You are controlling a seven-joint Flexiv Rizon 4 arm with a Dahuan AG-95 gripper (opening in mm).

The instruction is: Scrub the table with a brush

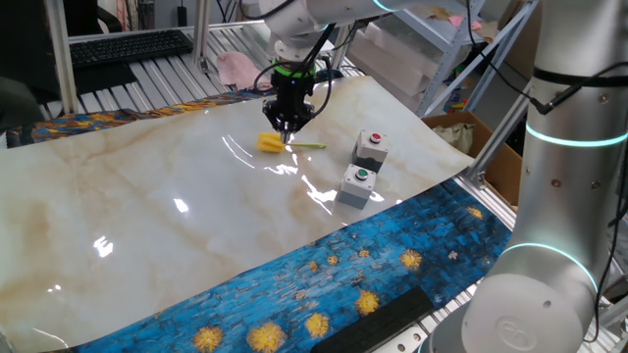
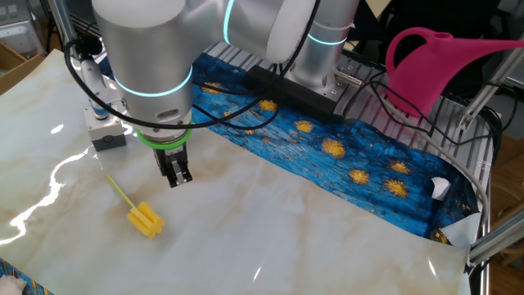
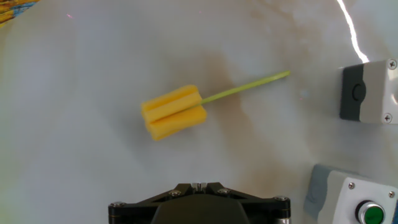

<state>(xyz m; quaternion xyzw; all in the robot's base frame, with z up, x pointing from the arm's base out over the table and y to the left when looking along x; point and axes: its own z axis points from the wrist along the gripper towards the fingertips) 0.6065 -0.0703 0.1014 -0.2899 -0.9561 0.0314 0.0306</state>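
Room: table (image 1: 147,196) bare at frame left; two button boxes (image 1: 363,169) at right.
Brush (image 3: 176,112): yellow, flat, untouched.
Gripper (image 2: 178,174): above, nearly closed, empty.

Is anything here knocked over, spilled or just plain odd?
Nothing looks spilled or broken. The yellow brush lies flat on the table, not held, with the gripper hovering just above it. The two grey button boxes sit upright beside it.
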